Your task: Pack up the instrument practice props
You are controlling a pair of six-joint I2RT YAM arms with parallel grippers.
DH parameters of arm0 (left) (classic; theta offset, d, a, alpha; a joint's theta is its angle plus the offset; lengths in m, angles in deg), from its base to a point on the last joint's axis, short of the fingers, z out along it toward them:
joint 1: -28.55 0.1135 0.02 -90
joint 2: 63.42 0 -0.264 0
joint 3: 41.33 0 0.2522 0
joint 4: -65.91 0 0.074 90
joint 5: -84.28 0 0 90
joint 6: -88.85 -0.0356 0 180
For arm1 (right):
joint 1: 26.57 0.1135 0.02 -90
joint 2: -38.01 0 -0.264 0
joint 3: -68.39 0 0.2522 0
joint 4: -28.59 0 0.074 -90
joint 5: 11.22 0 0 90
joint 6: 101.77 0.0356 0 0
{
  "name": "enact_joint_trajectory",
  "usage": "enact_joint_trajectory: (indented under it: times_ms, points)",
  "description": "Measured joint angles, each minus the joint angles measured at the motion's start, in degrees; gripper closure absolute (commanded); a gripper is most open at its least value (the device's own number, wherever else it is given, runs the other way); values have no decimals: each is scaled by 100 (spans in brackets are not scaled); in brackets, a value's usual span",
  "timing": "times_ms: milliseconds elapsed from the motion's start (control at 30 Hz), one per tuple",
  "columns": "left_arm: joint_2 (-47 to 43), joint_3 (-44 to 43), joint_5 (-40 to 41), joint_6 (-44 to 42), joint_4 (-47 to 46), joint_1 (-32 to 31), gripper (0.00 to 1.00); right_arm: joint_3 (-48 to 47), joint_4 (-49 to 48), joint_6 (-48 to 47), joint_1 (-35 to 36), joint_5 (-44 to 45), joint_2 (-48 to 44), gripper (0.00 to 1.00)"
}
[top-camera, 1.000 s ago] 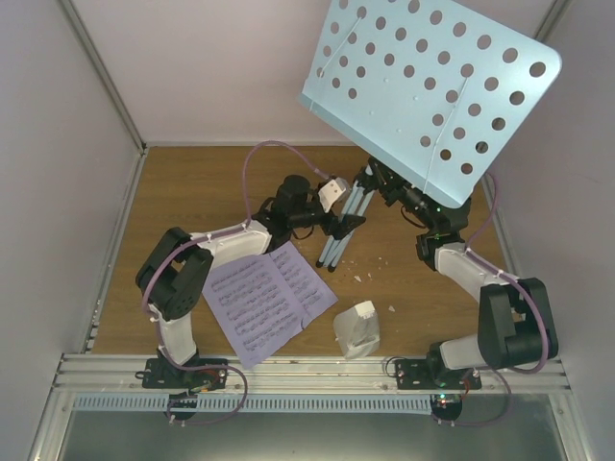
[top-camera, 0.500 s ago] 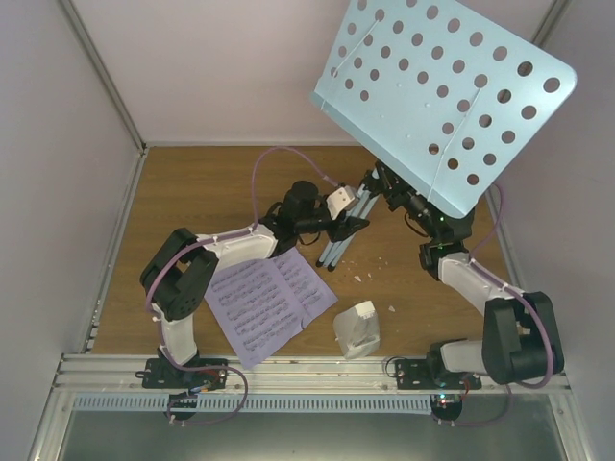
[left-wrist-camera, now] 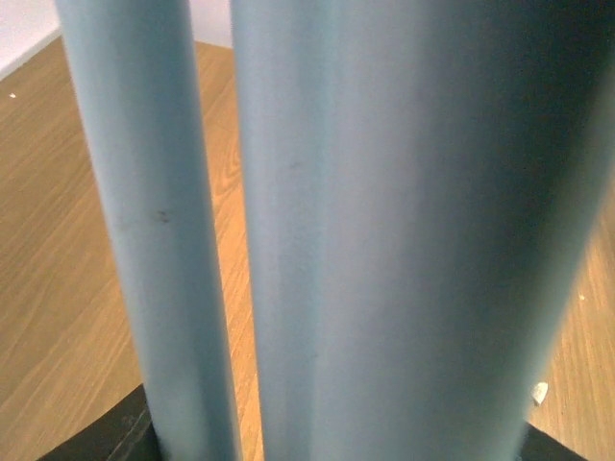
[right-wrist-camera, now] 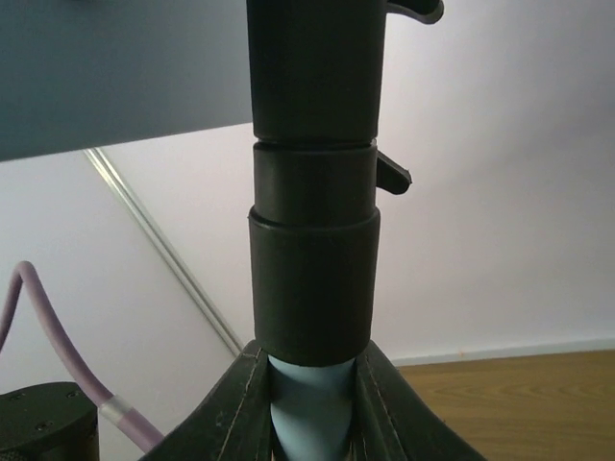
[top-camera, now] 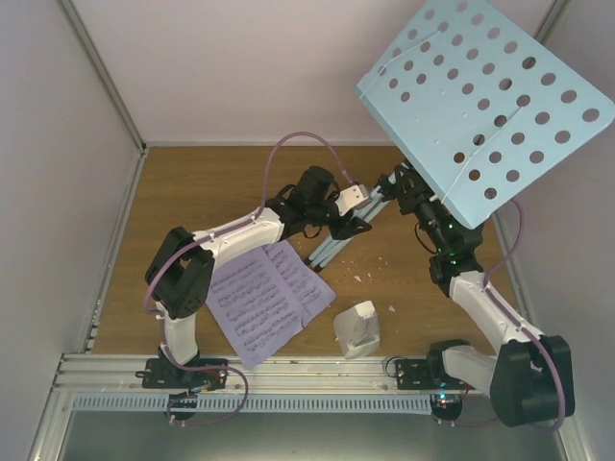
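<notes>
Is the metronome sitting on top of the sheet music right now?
No, the metronome rests on bare table wood to the right of the sheet music.

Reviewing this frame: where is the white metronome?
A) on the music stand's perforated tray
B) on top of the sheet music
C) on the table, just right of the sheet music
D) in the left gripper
C: the metronome sits on the wooden table near the front rail, just right of the sheet music.
</notes>
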Motion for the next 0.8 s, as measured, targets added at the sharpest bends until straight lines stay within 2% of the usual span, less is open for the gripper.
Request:
enact_joint_trajectory:
  times_ms: [400, 600, 800]
  points:
    - [-111, -260, 391, -437, 988, -22, 100, 166, 511, 328, 48, 385, -289, 100]
    - [-109, -922, 555, -778, 1685, -44, 100, 81, 404, 448, 46, 592, -452, 100]
    - [-109, -1080, 710, -999, 1740, -44, 100, 63, 168, 498, 52, 636, -420, 100]
